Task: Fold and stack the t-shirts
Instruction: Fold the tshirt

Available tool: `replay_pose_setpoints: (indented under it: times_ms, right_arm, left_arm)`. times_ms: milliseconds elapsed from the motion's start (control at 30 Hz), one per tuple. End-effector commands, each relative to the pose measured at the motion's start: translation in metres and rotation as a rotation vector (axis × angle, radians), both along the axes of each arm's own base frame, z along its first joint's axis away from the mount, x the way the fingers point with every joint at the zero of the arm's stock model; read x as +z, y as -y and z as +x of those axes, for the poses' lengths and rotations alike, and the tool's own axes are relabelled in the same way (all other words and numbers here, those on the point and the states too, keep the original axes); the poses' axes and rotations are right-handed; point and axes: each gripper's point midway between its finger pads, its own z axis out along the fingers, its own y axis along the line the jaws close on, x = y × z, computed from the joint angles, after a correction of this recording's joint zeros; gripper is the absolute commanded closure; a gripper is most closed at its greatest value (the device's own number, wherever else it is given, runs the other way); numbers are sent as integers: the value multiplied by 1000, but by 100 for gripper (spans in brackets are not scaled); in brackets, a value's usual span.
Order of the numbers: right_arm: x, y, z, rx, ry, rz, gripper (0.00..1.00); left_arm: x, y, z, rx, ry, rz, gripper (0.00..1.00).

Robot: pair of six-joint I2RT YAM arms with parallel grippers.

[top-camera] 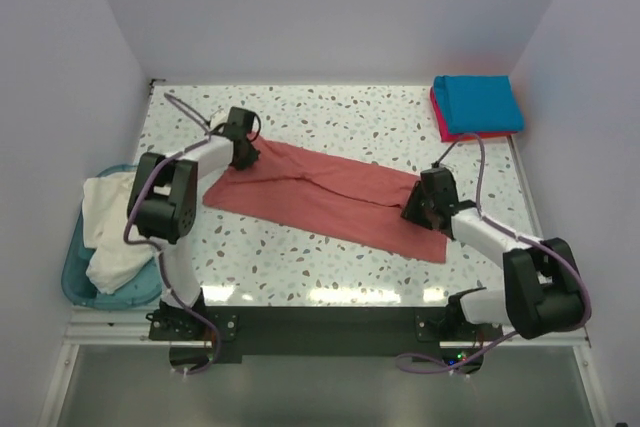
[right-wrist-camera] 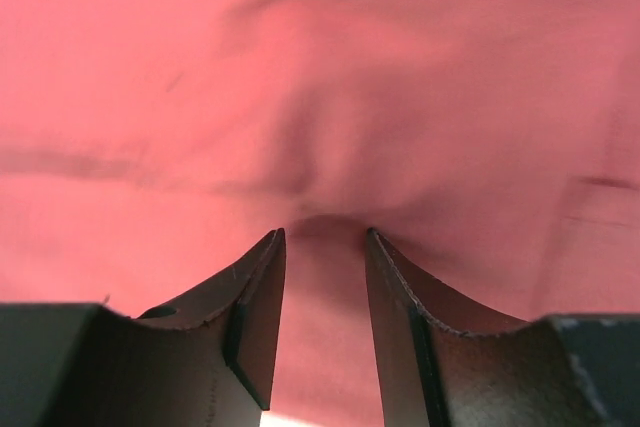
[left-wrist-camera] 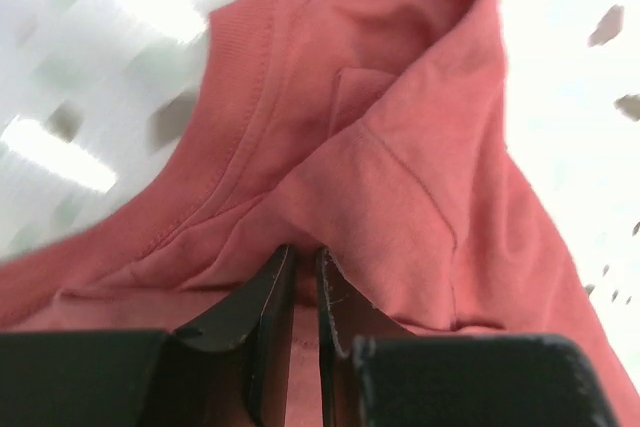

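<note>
The dusty brick-red t-shirt lies as a long strip slanting across the table. My left gripper is at its far left end, near the collar, with the jaws almost together on a fold of the cloth. My right gripper is at the shirt's right end, and its jaws are partly open over the red cloth. The teal-blue t-shirt lies folded on top of the bright pinkish-red one at the back right corner. The cream-white t-shirt lies crumpled in the bin.
The light-blue plastic bin sits off the table's left edge. White walls enclose the speckled table on the left, back and right. The arm bases stand at the near edge.
</note>
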Motion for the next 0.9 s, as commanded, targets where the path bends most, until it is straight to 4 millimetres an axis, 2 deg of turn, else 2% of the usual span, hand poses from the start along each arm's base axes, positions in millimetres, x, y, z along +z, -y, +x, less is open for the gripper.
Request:
replay_pose_setpoints:
  times_ms: [0,33,67,100,133,167,200,233,267,300,333,367,400,467,500,533,567,600,633,667,700,733,767,800,833,867]
  right_arm:
    - [15,-54,-13,85,72,148,59]
    - [22,-86,-24,135,86,203,59]
    - [25,-102,-30,161,98,224,59]
    - [32,-116,-28,171,135,227,59]
    - [38,-145,-42,238,136,249,58]
    - [38,-158,-43,264,131,238,57]
    - [58,-176,-35,291,158,245,56]
    - [62,-184,-34,324,164,221,56]
    - [66,-189,-30,341,162,213,55]
    - [77,-190,-20,353,180,163,54]
    - [84,-186,-15,352,197,128,53]
    - [103,-187,-6,358,239,109,51]
    - [108,-178,-5,361,241,58,48]
    - [119,-156,12,327,272,-24,48]
    - [117,-145,17,318,260,-42,48]
    - [115,-122,32,271,248,-61,49]
    - [111,-112,37,258,231,-62,49]
    - [109,-101,43,243,222,-79,49]
    - [98,-84,50,228,186,-125,49]
    - [95,-76,54,218,168,-147,50]
    - [93,-72,58,214,157,-160,50]
    - [81,-64,60,215,122,-186,50]
    - [77,-63,61,220,107,-198,51]
    - [72,-59,62,217,87,-223,51]
    - [67,-58,62,228,71,-240,51]
    - [58,-57,60,234,43,-254,52]
  left_arm:
    - [21,1,70,-126,43,96,81]
    - [-3,3,80,-196,-6,130,80]
    - [-3,14,94,-246,6,107,77]
    - [0,28,126,-301,61,85,73]
    - [4,39,142,-399,95,94,67]
    - [3,49,149,-442,92,72,53]
    - [35,60,179,-471,190,62,45]
    - [20,69,187,-531,193,47,30]
    - [29,86,195,-601,239,-11,24]
    - [46,91,209,-617,295,-27,20]
    - [57,94,213,-623,322,-44,14]
    - [76,101,220,-645,394,-77,12]
    - [98,99,217,-640,431,-85,11]
    - [132,93,220,-593,515,-67,8]
    - [125,88,211,-568,491,-62,8]
    - [162,82,205,-527,543,-58,9]
    - [171,70,202,-467,553,-24,10]
    - [182,63,189,-434,552,-17,11]
    - [185,57,183,-392,548,-16,14]
    - [186,47,178,-336,535,10,21]
    - [179,41,161,-305,485,15,25]
    - [174,38,152,-271,465,1,35]
    - [167,34,144,-247,443,2,40]
    - [139,30,126,-227,372,3,44]
    - [142,28,117,-201,377,-16,48]
    - [132,25,109,-183,358,-15,53]
